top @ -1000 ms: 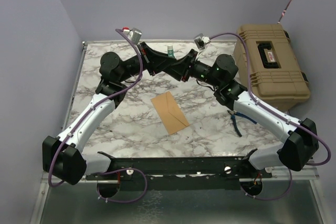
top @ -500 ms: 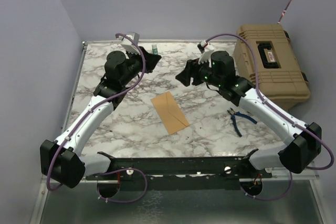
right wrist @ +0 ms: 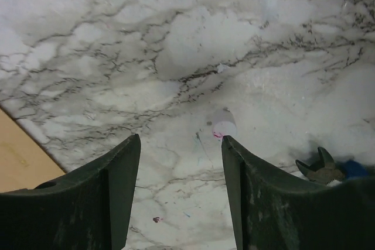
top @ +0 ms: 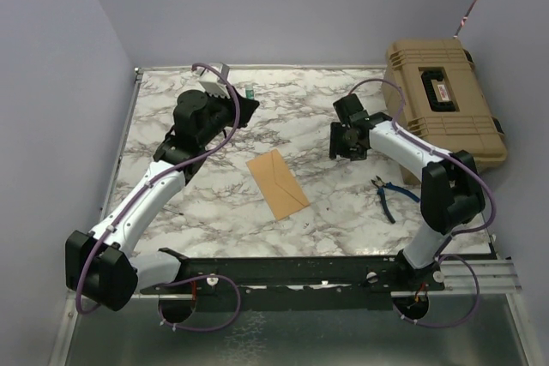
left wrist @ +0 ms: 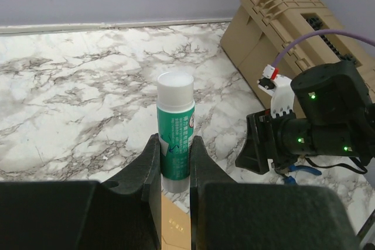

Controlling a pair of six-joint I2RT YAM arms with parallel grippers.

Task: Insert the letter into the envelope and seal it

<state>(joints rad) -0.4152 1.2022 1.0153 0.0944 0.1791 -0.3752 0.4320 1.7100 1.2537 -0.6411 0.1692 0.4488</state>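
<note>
The orange-brown envelope [top: 277,183] lies flat in the middle of the table, slanting from back left to front right. No separate pale letter sheet shows. My left gripper [top: 247,94] is raised at the back left, shut on a green glue stick [left wrist: 176,139] with a white top. A strip of the envelope [left wrist: 173,222] shows below it. My right gripper [top: 346,147] is open and empty, pointing down at the marble to the right of the envelope. A small white cap [right wrist: 224,126] lies on the table by its right fingertip. The envelope's corner [right wrist: 20,159] shows at the left of the right wrist view.
A tan hard case [top: 442,113] stands at the back right and also shows in the left wrist view [left wrist: 281,21]. Blue-handled pliers [top: 388,195] lie right of the envelope, near the right arm. Purple walls close the back and left.
The two grippers were together at the back centre around the glue stick and have parted. The left drew back left with the stick. The right swung right and down over the table.
</note>
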